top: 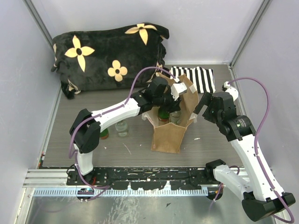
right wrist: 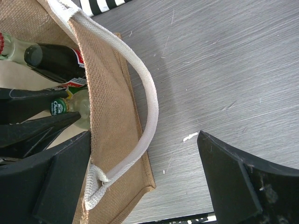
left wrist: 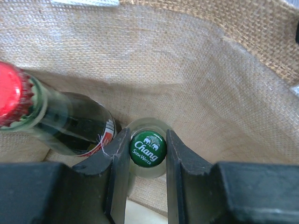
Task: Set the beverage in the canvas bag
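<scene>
The canvas bag stands upright at mid table, tan with white handles. My left gripper reaches down into it, shut on the neck of a clear Chang soda water bottle with a green cap. A dark green bottle with a red cap leans inside the bag beside it. My right gripper is open wide at the bag's right side. The bag wall and a white handle lie between its jaws.
A clear bottle and another bottle, half hidden under the left arm, stand on the table left of the bag. A black-and-white striped cloth lies behind the bag. A black flowered cushion fills the back left.
</scene>
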Controlling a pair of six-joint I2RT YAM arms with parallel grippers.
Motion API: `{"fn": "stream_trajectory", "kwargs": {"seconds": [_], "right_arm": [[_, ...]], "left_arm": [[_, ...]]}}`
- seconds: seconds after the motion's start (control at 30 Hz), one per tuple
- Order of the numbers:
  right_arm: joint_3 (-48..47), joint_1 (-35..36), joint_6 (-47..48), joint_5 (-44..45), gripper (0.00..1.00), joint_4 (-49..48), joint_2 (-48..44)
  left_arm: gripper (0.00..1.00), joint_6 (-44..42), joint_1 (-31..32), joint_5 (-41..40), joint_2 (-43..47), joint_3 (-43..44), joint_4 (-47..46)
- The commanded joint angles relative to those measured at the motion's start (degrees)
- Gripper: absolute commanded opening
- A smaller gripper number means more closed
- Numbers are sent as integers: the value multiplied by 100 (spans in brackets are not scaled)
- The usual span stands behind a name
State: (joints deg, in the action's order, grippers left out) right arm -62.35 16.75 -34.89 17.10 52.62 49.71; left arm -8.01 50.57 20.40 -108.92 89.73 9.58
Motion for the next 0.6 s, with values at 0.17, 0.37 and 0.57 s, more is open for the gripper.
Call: {"fn": "stream_trajectory", "kwargs": {"seconds": [0.17,0.37,0.57], "right_arm": [[-255,-12,-108,131,100,-17,-90],[-240,-4,-114,122,100,-21,-98],[-243,-12,-114,83,100,-56,-43]], "left_arm": [[0,-392,147,-106,122,-202,-864],[27,-386,155,-136,141,-35,-710],[66,-291,158,-98,292,157,-567]]}}
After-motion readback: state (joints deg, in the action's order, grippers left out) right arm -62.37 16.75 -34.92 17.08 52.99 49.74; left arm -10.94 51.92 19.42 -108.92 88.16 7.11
